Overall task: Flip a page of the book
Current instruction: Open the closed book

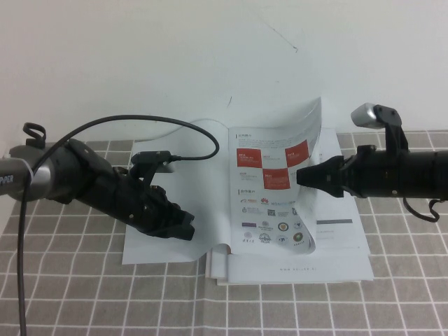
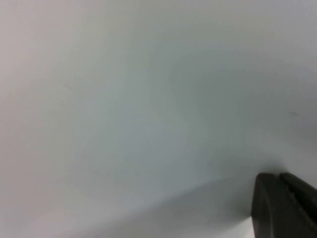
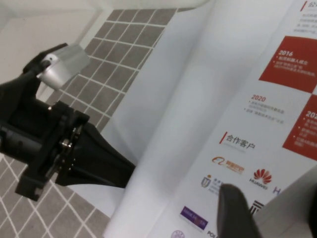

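Observation:
The book [image 1: 294, 241] lies open on the checked cloth. One glossy page [image 1: 276, 164] with red squares and logo rows stands lifted and curls up toward the wall. My right gripper [image 1: 302, 176] reaches in from the right at that page's outer edge. It is open, and the page edge [image 3: 292, 198] passes between its spread fingers [image 3: 235, 213]. My left gripper [image 1: 183, 229] is shut and rests tip-down on the white left page [image 2: 148, 109], its fingertips [image 2: 285, 208] together. The right wrist view shows the left gripper [image 3: 126, 173] on that page.
A grey-and-white checked cloth [image 1: 70, 280] covers the table. Plain white sheets [image 1: 224, 269] stick out under the book at the front. The left arm's black cable [image 1: 42, 161] loops over the table's left side. A white wall [image 1: 210, 49] stands behind.

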Robot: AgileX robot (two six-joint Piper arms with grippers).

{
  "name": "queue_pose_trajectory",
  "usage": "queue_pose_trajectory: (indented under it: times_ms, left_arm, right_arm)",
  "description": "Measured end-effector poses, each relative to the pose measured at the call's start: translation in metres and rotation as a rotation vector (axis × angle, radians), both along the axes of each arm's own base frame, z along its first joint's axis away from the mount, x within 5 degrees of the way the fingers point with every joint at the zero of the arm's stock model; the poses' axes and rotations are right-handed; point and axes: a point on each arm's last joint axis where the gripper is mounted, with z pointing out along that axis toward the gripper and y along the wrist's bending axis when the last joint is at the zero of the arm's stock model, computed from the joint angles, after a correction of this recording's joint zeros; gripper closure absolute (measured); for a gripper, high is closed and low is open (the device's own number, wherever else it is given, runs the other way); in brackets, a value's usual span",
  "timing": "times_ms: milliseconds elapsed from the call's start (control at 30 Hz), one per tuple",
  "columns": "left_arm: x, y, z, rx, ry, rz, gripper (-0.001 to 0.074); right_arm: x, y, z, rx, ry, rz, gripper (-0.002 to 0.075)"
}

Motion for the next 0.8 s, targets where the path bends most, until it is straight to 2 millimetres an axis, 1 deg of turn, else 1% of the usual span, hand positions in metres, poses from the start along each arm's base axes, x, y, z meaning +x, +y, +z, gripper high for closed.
queue_pose_trajectory:
  times_ms: [133,233,433,600,800]
  left_arm:
    - [0.0,0.0,0.0,0.0,0.0,0.0,0.0739]
    - [0.0,0.0,0.0,0.0,0.0,0.0,0.0739]
    - [0.0,-0.001,0.0,-0.02,0.008,0.014,0.0739]
    - [0.0,-0.002,0.0,-0.022,0.007,0.008,0.0739]
    - [0.0,-0.002,0.0,-0.028,0.011,0.009,0.0739]
  right_arm:
    - [0.001,-0.001,-0.002,-0.02,0.006,-0.018,0.0406]
    - [-0.001,0.001,0.0,-0.006,-0.009,0.011,0.0406]
    - [-0.007,0.013,0.004,0.032,-0.038,0.097,0.0406]
    - [-0.015,0.029,0.007,0.067,-0.047,0.161,0.0406]
    - [-0.024,0.053,0.003,0.02,-0.059,0.201,0.0406]
